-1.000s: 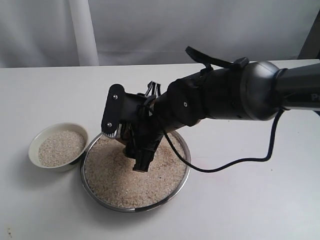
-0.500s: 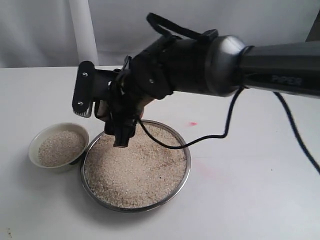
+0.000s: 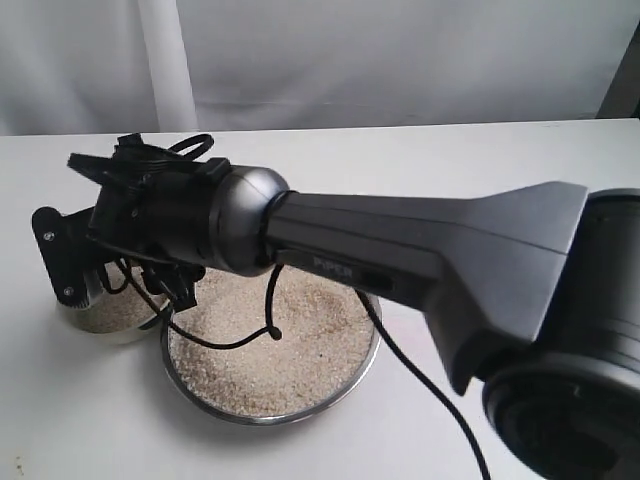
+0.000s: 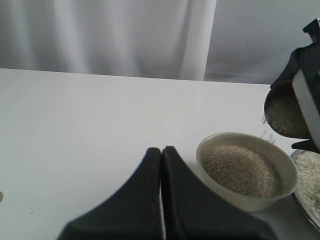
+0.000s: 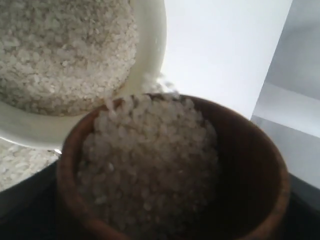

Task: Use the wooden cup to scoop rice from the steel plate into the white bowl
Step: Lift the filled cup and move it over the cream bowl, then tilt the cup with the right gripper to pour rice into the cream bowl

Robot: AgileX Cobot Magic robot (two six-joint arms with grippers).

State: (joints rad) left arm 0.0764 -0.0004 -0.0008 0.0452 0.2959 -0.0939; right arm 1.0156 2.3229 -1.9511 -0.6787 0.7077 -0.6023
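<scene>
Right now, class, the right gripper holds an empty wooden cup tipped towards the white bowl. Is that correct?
No: the wooden cup is full of rice, not empty, as the right wrist view shows. The right gripper does hold it tipped towards the white bowl.

- Tabletop (image 3: 520, 150): plain white, matt, spans the full width of the exterior view. Its far edge meets the backdrop in a straight line.
- Backdrop: a white curtain (image 3: 400, 55) hangs just behind the far edge. It has soft vertical folds, clearest in the left wrist view.
- One brighter vertical strip (image 3: 165, 65) stands left of centre. Cannot tell whether it is a fold or a separate panel.
- Dark slanted object (image 3: 625, 85) at the upper right corner, cut by the frame edge; not identifiable.
- Small dark speck (image 3: 18, 465) on the tabletop near the front left corner.
- Light: even and diffuse, no hard glare. Shadows on the tabletop are grey and soft-edged.
</scene>
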